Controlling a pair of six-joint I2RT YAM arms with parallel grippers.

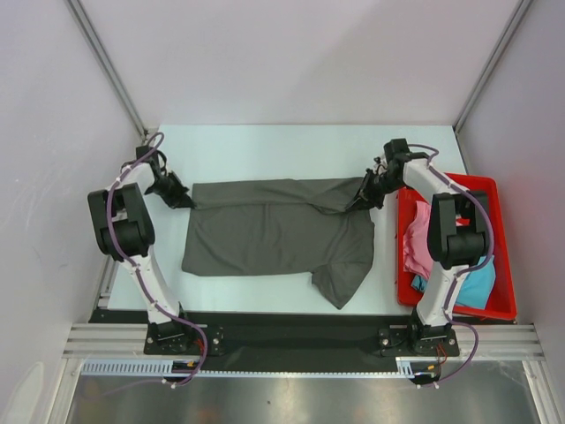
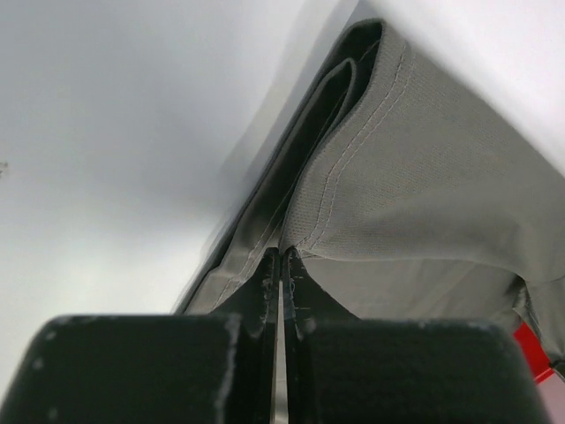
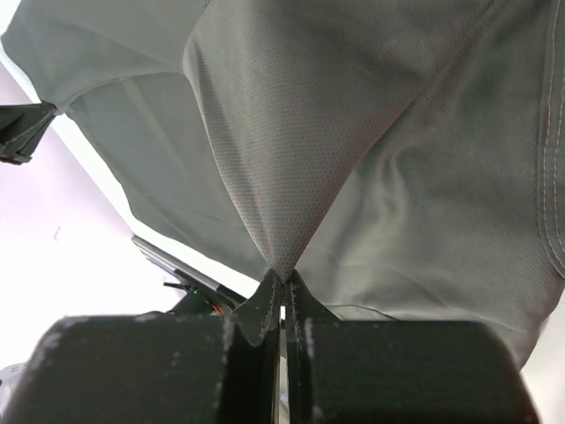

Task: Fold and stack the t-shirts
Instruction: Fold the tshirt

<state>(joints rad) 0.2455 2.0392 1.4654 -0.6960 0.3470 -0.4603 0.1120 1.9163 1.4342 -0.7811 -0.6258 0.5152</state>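
Observation:
A large charcoal-grey t-shirt (image 1: 265,231) lies spread across the table, one sleeve trailing toward the front. My left gripper (image 1: 183,200) is shut on its far left corner; the left wrist view shows the hemmed edge (image 2: 353,177) pinched at the fingertips (image 2: 282,253). My right gripper (image 1: 360,201) is shut on the far right edge, where the cloth (image 3: 291,159) pulls into a taut peak at my gripper (image 3: 284,277). A pink t-shirt (image 1: 417,240) and a turquoise t-shirt (image 1: 472,287) lie crumpled in the red tray.
The red plastic tray (image 1: 497,196) stands at the table's right edge, beside the right arm. White walls with metal corner posts close in the table on three sides. A black strip runs along the near edge by the arm bases.

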